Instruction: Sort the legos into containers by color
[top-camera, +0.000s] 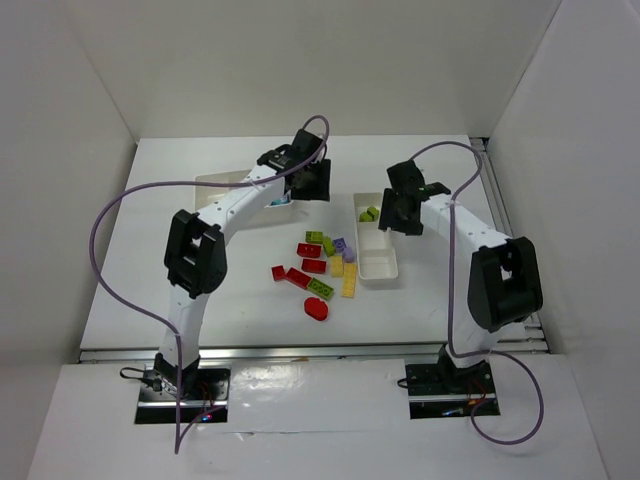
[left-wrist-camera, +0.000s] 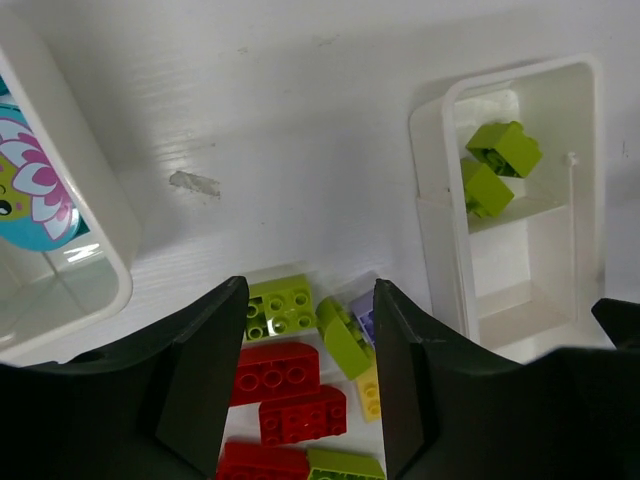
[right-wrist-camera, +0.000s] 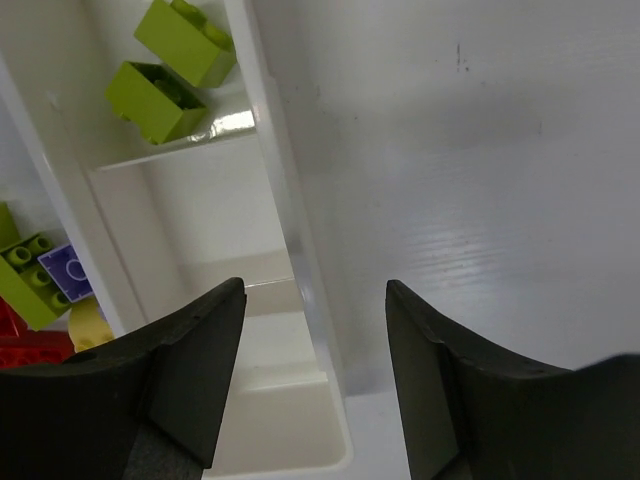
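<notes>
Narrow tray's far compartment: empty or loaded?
Loaded: two lime green legos lie in the narrow tray's far compartment; the compartment beside it looks bare.

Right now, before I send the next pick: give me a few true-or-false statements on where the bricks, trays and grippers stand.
1. Two lime green bricks lie in the narrow tray, in the end compartment farthest from the arm bases. True.
2. The right gripper holds a red brick. False: it is open and empty, over the narrow tray.
3. The red oval piece is in a tray. False: it lies on the bare table.
4. The left gripper is open with nothing between its fingers. True.
</notes>
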